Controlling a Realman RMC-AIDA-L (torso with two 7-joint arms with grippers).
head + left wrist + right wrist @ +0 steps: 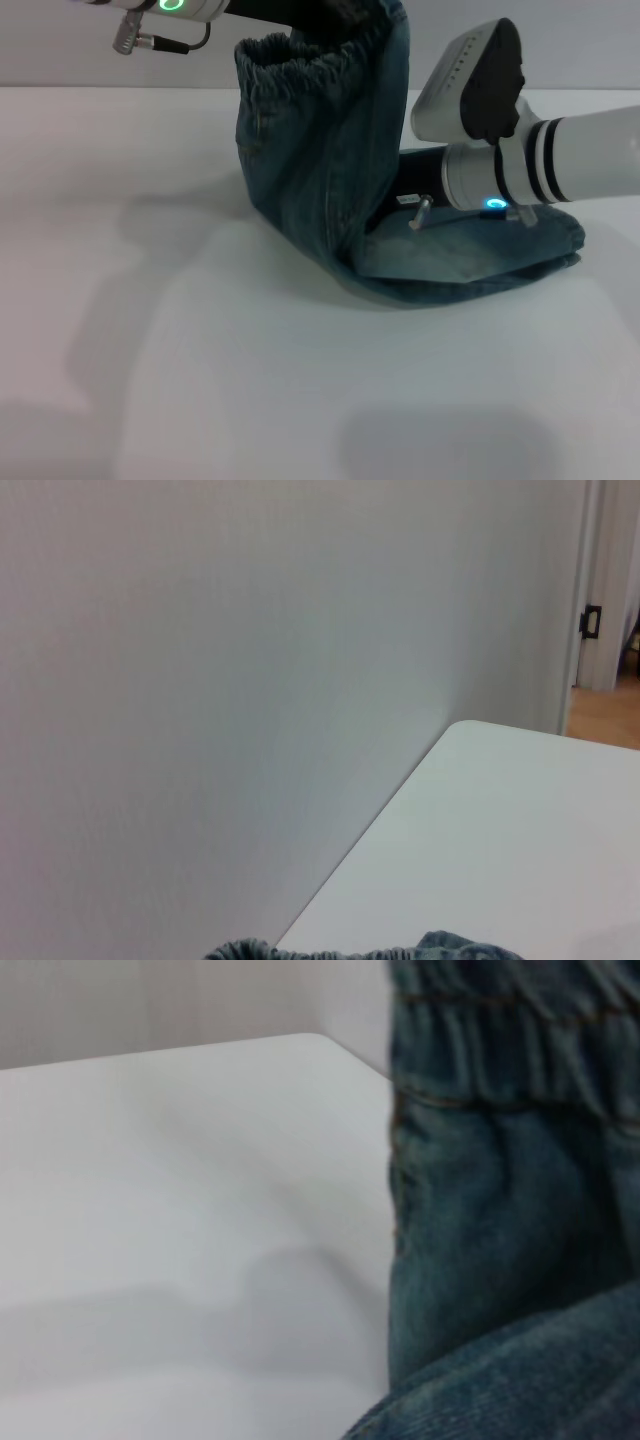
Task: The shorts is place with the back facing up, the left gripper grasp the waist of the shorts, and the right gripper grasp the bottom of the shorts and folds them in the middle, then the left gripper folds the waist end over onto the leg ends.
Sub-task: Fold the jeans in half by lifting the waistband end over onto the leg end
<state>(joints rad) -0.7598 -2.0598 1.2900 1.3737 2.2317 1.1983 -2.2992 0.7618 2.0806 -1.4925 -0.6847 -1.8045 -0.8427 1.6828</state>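
The blue denim shorts [320,170] are half lifted off the white table [150,330]. Their elastic waist [300,55] hangs high at the top of the head view, held up by my left gripper [335,12], which is mostly cut off by the picture's edge. The leg ends [480,265] lie flat on the table to the right. My right gripper [420,210] reaches in from the right, low over the leg ends and under the raised cloth. A strip of the waist [370,950] shows in the left wrist view. The right wrist view shows the hanging denim [500,1210] close up.
A pale wall [200,680] stands behind the table's far edge. A doorway [610,630] shows beyond the table's corner. Bare table surface [150,1210] stretches to the left of and in front of the shorts.
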